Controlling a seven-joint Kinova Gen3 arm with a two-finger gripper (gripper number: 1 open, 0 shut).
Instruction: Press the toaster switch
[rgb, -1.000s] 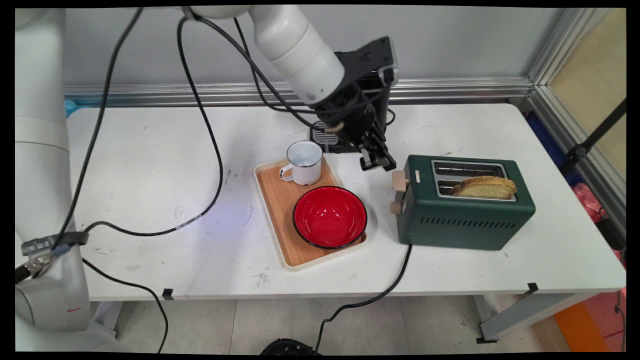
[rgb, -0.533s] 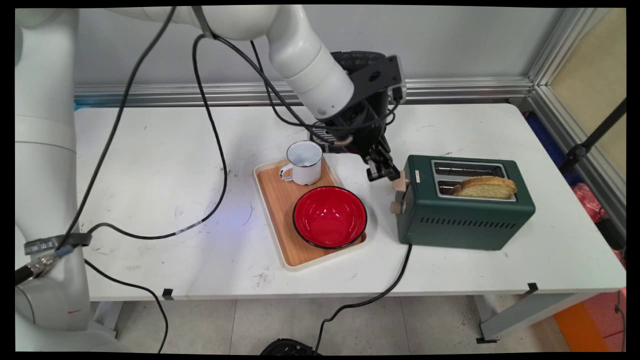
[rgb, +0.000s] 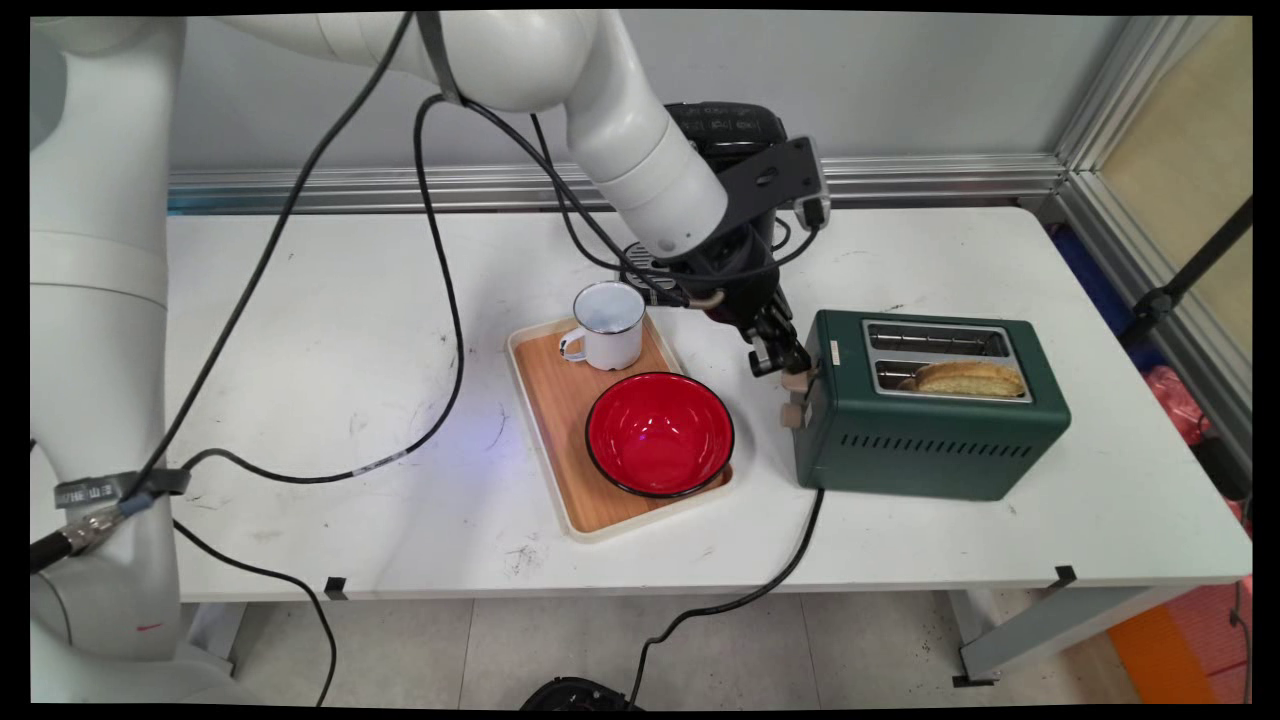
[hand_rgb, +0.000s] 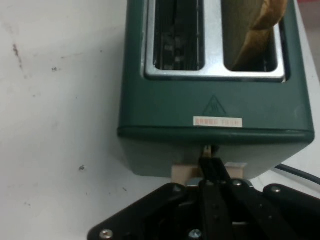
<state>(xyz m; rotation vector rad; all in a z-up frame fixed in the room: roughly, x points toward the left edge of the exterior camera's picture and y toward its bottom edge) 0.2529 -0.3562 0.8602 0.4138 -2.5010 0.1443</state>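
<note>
Gripper (rgb: 775, 358) is down at the left end of the green toaster (rgb: 930, 420), fingers clenched together with nothing between them, tips pressing on top of the beige lever (rgb: 797, 380). In the hand view the closed fingers (hand_rgb: 212, 175) run up the centre and meet the lever (hand_rgb: 182, 174) right at the toaster's end wall (hand_rgb: 165, 150).

Toaster sits on the white table (rgb: 300, 330), right of centre, 2 slots on top. The far slot shows nothing in it; the near slot holds 1 slice of bread (rgb: 968, 378), sitting low with only its top crust above the slot. In the hand view the bread (hand_rgb: 260, 30) is in the right-hand slot. A 2nd beige knob (rgb: 791, 414) is on the same end, below the lever. A black power cord (rgb: 740, 590) leaves the toaster's lower left corner and drops over the table's near edge.

Left of the toaster, apart from it: wooden tray (rgb: 560, 400) with a white rim, carrying a white enamel mug (rgb: 606, 325) at the far end and a red bowl (rgb: 659, 432) at the near end. Mug and bowl are close but whether they touch, can't tell.

A black appliance (rgb: 725, 125) stands behind the wrist, mostly hidden by the arm.
</note>
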